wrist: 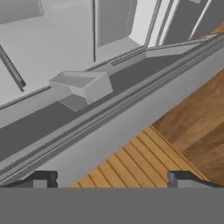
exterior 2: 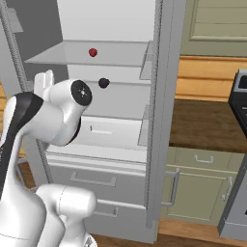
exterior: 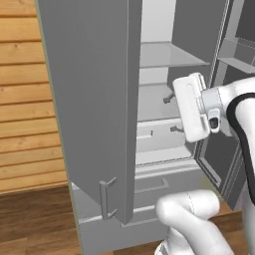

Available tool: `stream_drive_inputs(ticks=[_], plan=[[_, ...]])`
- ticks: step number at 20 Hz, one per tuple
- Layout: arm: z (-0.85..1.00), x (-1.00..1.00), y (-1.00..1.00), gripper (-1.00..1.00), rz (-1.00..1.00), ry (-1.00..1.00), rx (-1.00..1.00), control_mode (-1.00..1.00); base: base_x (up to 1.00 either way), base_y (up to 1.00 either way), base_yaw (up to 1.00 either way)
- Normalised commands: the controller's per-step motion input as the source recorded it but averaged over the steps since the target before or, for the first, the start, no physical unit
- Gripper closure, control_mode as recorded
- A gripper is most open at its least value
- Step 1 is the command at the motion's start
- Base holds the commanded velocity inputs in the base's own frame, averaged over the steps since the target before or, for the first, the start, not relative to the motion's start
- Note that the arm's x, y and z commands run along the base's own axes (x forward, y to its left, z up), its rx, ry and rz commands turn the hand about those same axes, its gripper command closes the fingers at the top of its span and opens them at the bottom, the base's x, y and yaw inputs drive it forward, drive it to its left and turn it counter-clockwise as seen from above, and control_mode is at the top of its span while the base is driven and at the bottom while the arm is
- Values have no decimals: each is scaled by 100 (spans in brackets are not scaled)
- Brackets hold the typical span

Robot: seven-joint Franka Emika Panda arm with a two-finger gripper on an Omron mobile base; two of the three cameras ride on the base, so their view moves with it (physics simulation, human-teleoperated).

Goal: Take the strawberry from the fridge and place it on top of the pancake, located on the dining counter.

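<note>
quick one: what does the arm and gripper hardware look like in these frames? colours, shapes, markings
The arm is glossy white with rounded, tubular links, plus a black band and a black circular joint cap with a pale centre. The hand is a white boxy block with faint seam lines. The gripper has two small dark grey fingertips. No loose cables or lettering are visible.

A: Where are you parked?
B: You're in a home kitchen. Tall grey fridge (exterior 2: 120, 120) stands open, white shelves inside, drawers below.
A: What else tells you that?
B: Green cabinets (exterior 2: 198, 185) under a brown countertop (exterior 2: 202, 125), dark stove (exterior 2: 239, 159) just beside, wood plank wall (exterior: 25, 94)
</note>
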Motion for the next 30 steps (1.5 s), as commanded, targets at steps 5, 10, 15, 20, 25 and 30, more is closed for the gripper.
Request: stream_drive_inputs(ticks=[5, 10, 15, 20, 25, 30], plan=[[-16, 82, 27, -100, 10, 0, 0, -100, 0, 0, 0], [-41, 94, 3, -100, 13, 0, 1, -100, 0, 0, 0], [-50, 35, 52, -100, 19, -7, 1, -100, 0, 0, 0], [-25, 7, 56, -100, 21, -6, 0, -100, 0, 0, 0], [-11, -16, 75, -100, 22, -4, 0, -100, 0, 0, 0], [-5, -44, 99, -100, 21, -5, 0, -100, 0, 0, 0]])
